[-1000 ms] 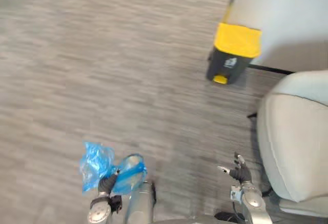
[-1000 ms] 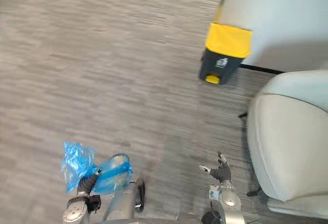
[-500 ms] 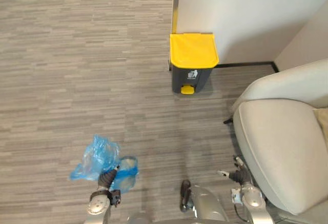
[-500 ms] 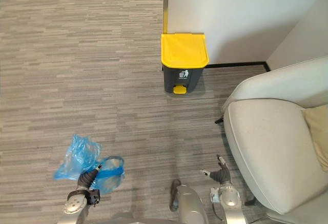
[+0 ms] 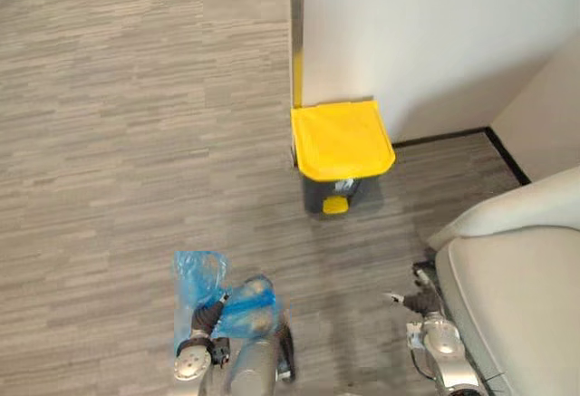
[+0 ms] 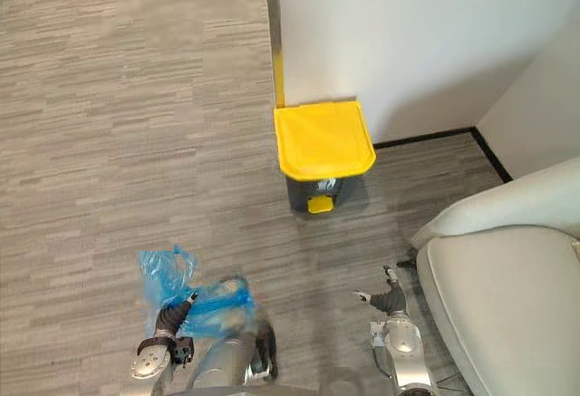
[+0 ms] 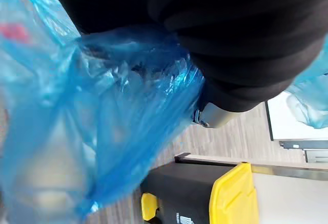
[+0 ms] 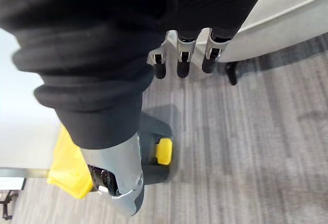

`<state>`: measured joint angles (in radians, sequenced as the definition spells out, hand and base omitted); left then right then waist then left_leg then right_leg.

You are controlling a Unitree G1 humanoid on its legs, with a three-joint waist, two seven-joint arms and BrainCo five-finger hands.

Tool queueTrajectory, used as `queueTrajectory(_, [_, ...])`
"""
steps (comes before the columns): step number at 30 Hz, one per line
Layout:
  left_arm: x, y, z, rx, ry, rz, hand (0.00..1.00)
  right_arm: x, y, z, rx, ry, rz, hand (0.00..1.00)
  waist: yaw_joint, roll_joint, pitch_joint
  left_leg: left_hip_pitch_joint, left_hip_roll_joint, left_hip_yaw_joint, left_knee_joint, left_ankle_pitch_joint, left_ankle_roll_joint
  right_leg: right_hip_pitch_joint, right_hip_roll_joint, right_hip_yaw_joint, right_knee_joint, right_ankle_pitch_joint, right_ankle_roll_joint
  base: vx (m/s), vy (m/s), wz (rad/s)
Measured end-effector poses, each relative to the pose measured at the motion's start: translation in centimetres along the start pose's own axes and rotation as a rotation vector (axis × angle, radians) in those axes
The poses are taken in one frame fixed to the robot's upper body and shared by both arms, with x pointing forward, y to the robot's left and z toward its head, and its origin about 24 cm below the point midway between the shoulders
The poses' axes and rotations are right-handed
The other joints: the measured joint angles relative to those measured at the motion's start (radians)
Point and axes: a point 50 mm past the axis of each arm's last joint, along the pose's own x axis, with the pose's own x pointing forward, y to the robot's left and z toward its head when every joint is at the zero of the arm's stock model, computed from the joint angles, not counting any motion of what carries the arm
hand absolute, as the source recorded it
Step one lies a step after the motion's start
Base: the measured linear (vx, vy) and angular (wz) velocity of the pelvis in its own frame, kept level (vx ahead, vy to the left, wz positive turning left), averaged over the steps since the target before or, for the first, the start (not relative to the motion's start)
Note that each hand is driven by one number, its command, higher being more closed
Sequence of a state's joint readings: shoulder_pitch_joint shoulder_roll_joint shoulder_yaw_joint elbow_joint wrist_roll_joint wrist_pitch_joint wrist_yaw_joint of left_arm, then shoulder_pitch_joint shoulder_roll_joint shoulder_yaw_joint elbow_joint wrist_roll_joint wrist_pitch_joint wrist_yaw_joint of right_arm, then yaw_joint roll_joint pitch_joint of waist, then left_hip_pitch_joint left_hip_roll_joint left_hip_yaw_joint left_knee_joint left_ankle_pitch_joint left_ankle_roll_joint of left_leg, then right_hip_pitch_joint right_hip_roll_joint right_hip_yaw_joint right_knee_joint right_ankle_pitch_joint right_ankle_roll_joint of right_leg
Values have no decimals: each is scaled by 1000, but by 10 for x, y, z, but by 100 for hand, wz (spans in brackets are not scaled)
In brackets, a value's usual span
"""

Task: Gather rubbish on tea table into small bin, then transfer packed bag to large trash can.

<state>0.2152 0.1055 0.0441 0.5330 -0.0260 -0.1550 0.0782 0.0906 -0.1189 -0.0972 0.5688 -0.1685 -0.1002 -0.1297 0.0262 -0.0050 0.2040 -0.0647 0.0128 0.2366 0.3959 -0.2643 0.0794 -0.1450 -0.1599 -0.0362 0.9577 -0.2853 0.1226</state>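
A crumpled blue plastic bag [image 5: 210, 289] hangs from my left hand [image 5: 207, 318] at the lower left, just above the floor. The fingers are curled round its gathered top. In the left wrist view the blue bag [image 7: 77, 121] lies right against the hand. The large trash can [image 5: 341, 142], dark grey with a shut yellow lid and a yellow pedal, stands against the wall corner ahead, a little right of the bag; it also shows as trash can [image 7: 200, 193]. My right hand [image 6: 391, 299] hangs at the lower right, fingers [image 8: 182, 62] relaxed and holding nothing.
A light grey armchair [image 5: 521, 301] fills the lower right, close beside my right hand. A white wall [image 5: 435, 33] rises behind the can, with a metal-edged corner [image 5: 295, 43]. Grey wood-grain floor [image 5: 127, 142] spreads to the left and ahead.
The whole picture has shifted, so the camera moved: the trash can now sits nearer and more central, the armchair further right. The blue bag stays in my left hand.
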Motion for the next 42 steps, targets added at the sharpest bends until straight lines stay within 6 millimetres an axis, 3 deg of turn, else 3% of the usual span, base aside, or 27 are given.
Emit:
queueTrajectory(3, [1,5,1,14,-4,16,100,1,4,6,17,-21,2,0,-15,2,-1,90,6,2,-65,-1,-4,-127,1,-76,-80,-22,-35,381,16,7])
queueTrajectory(4, [4,5,3,18,-6,17,100,0,3,2,14,-5,1,0,-17,2,0,125,11,2,-85,-2,-7,-161,10,-106,-213,-18,-40,431,-30,20])
queueTrajectory(6, [5,7,2,18,-1,28,100,-1,3,-5,11,23,1,0,-17,0,-1,166,21,-7,-93,-10,-41,-175,49,-124,-451,59,-66,545,-86,25])
queueTrajectory(7, [4,13,0,34,9,35,100,-4,3,-11,8,43,1,0,-18,-10,-6,203,19,-33,-99,-36,-84,-171,78,-116,-605,224,-104,466,-128,52])
queueTrajectory(8, [3,14,-4,34,27,39,100,-6,0,-17,5,65,-4,0,-30,-8,-7,224,24,-65,-99,-48,-103,-156,83,-101,-595,292,-126,485,-164,52])
queueTrajectory(9, [4,12,-6,22,38,41,100,-6,-3,-20,-2,82,-10,0,-32,11,-15,236,40,-78,-97,-46,-107,-155,90,-120,-581,285,-129,495,-175,45])
queueTrajectory(11, [3,11,-6,0,36,51,100,-6,-6,-17,9,72,-27,0,-38,24,-17,183,76,-97,27,-17,-153,-126,102,-156,-579,224,-147,562,-222,27])
queueTrajectory(12, [3,8,-6,-13,35,46,100,-7,-7,-14,12,54,-32,0,-38,36,-6,96,121,-93,253,40,-160,-52,130,-172,-621,204,-160,352,-155,22])
queueTrajectory(13, [2,7,-7,-18,37,47,100,-7,-7,-13,14,50,-31,0,-34,35,-5,76,140,-94,303,32,-161,-33,132,-172,-633,202,-163,414,-125,12])
queueTrajectory(14, [1,3,-9,-31,44,42,100,-7,-5,-11,30,44,-34,0,-20,33,-3,31,180,-78,423,-1,-138,41,148,-171,-674,193,-175,301,-69,-13])
queueTrajectory(15, [1,-1,-9,-41,45,33,100,-9,-7,-12,37,41,-43,0,-8,26,-4,0,188,-60,445,-27,-129,77,150,-160,-696,190,-177,418,-82,-34])
queueTrajectory(16, [1,-6,-8,-50,40,21,100,-8,-9,-8,58,23,-64,0,6,17,-8,-36,182,-41,389,-42,-123,103,144,-147,-713,191,-177,295,-11,-55])
queueTrajectory(18, [1,-12,-7,-64,38,10,100,-5,-15,-4,82,11,-104,0,17,24,-12,-63,168,-45,151,-23,-133,112,142,-126,-718,182,-162,262,50,-48])
queueTrajectory(19, [1,-14,-6,-63,38,3,100,-5,-18,-4,87,12,-118,0,14,40,-13,-65,169,-47,25,55,-130,119,151,-123,-715,168,-139,232,127,-33])
queueTrajectory(20, [1,-15,-8,-62,49,0,100,-7,-20,-11,100,43,-136,0,14,49,-13,-59,179,-48,-14,106,-134,127,155,-109,-703,151,-119,275,153,-30])
queueTrajectory(23, [3,-16,-3,-56,30,-5,100,-16,-22,-25,101,88,-146,0,7,23,-31,-18,125,-24,-82,108,-129,124,106,-91,-700,129,-88,180,121,-11])
queueTrajectory(26, [5,-12,-1,-31,22,-1,100,-18,-21,-32,100,119,-143,0,0,23,-33,12,106,10,-120,108,-128,125,90,-62,-707,122,-76,103,82,-22])
queueTrajectory(33, [3,1,-10,-9,62,31,100,-14,-16,-42,96,186,-121,0,-6,22,-38,37,118,70,-153,104,-124,123,120,19,-769,157,-72,43,1,-34])
queueTrajectory(37, [0,13,-17,-14,86,76,100,-10,-17,-38,93,184,-121,0,2,26,-40,28,133,92,-115,60,-120,104,135,76,-778,183,-68,0,34,-43])
queueTrajectory(39, [0,12,-14,-16,76,74,100,-9,-17,-37,93,182,-122,0,10,32,-36,8,156,85,-44,1,-108,65,140,72,-680,162,-46,-66,86,-18])
queueTrajectory(42, [3,10,-9,-9,58,62,100,-12,-18,-39,117,187,-141,0,-7,38,-5,22,133,29,10,-55,-65,-91,119,15,-332,103,-23,-59,101,20])
